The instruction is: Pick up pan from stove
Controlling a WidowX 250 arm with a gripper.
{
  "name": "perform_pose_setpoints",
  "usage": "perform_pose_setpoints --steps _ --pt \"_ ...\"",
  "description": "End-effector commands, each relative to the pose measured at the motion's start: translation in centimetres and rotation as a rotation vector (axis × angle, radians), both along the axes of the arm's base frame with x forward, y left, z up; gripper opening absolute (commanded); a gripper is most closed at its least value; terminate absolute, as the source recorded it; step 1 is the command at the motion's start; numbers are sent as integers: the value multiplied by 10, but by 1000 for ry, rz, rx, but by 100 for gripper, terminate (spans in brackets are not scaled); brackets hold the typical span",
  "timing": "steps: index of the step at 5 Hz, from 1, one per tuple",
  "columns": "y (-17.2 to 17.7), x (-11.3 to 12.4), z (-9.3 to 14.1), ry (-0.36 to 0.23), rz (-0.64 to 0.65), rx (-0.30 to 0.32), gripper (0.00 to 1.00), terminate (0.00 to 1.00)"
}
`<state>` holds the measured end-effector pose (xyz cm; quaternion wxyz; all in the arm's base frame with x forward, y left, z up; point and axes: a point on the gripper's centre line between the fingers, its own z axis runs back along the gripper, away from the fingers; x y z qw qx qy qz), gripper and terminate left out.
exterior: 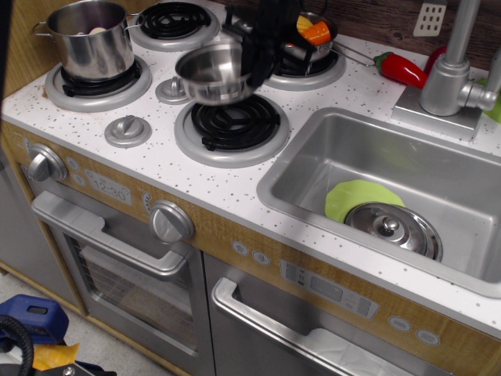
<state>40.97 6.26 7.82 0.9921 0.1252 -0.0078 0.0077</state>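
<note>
The small steel pan (215, 73) hangs in the air above the front-middle burner (236, 125), tilted a little and lifted clear of it. My black gripper (258, 51) is shut on the pan's right rim, coming down from the top of the view. The burner coil below is bare. The gripper's fingertips are blurred and partly hidden by the pan.
A tall steel pot (91, 37) stands on the left burner. A second pan with an orange item (316, 33) sits on the back right burner. A red pepper (401, 69) lies by the faucet (452, 66). The sink (313, 157) holds a green disc (356, 197) and a steel lid (394, 228).
</note>
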Motion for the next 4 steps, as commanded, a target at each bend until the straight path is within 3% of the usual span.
perform_pose_setpoints --steps 1,3,4 --pt "-1 5 60 -111 -4 18 0 0" --pt "-11 2 74 -105 -7 61 0 0" --pt "-11 1 70 -131 -31 65 100 100"
